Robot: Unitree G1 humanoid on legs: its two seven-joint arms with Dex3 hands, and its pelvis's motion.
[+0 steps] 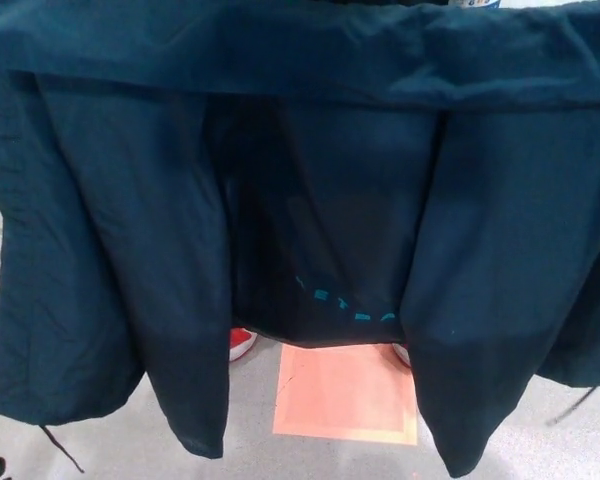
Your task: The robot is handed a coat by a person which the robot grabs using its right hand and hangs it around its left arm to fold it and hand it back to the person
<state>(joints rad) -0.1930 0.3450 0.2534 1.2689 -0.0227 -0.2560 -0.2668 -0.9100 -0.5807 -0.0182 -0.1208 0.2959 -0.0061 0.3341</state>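
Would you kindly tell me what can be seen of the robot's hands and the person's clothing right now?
Neither robot hand shows: the dark blue coat fills the view. Of the person, only two red shoes with white soles peek out below its hem.
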